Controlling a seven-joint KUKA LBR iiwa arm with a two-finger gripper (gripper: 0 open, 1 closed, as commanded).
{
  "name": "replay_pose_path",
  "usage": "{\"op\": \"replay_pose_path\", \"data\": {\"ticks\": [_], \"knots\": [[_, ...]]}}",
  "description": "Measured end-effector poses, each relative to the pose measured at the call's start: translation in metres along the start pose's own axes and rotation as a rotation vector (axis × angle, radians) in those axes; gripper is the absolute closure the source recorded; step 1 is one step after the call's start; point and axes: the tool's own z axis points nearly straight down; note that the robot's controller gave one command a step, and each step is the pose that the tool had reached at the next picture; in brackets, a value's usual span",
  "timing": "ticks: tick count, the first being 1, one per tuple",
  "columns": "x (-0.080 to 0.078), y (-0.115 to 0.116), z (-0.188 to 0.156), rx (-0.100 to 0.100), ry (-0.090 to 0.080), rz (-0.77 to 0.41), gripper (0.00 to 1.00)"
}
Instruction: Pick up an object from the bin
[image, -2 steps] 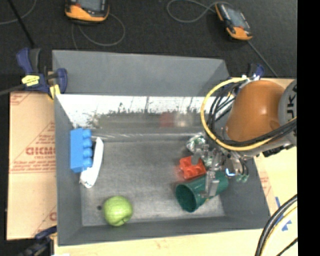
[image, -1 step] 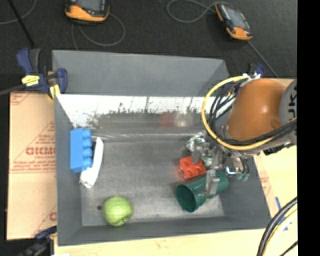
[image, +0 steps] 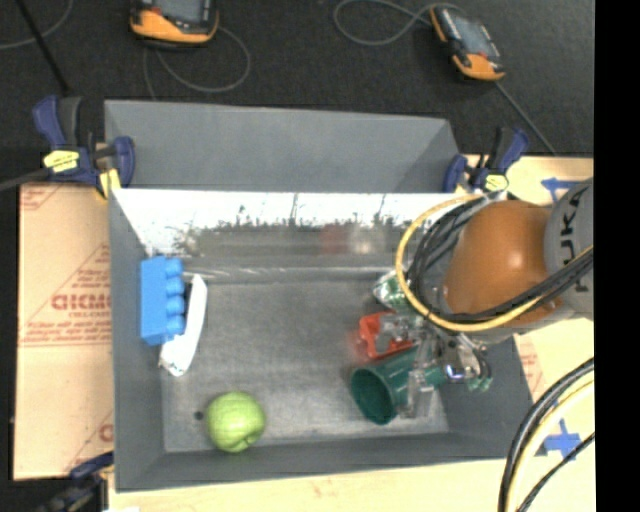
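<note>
Checking your end effector (image: 425, 385): tipped green cup (image: 376, 396) just left of it, red piece (image: 374, 334) beyond; grip state cannot be told.

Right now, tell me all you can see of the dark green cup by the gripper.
The dark green cup looks like plastic, with a round open mouth and a tapering body. It lies on its side on the floor of the bin, lower right, mouth towards the lower left. The gripper is at its base end; whether they touch cannot be told. A red thing lies just beyond it.
</note>
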Motion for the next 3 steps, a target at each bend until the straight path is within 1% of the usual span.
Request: {"op": "replay_pose_path", "data": {"ticks": [1, 2, 3], "knots": [[0.004, 0.005, 0.02, -0.003, 0.008, 0.08, 0.0], [0.007, -0.021, 0.059, 0.0, 0.0, 0.098, 0.0], [0.006, -0.031, 0.076, -0.001, 0.001, 0.189, 1.0]]}}
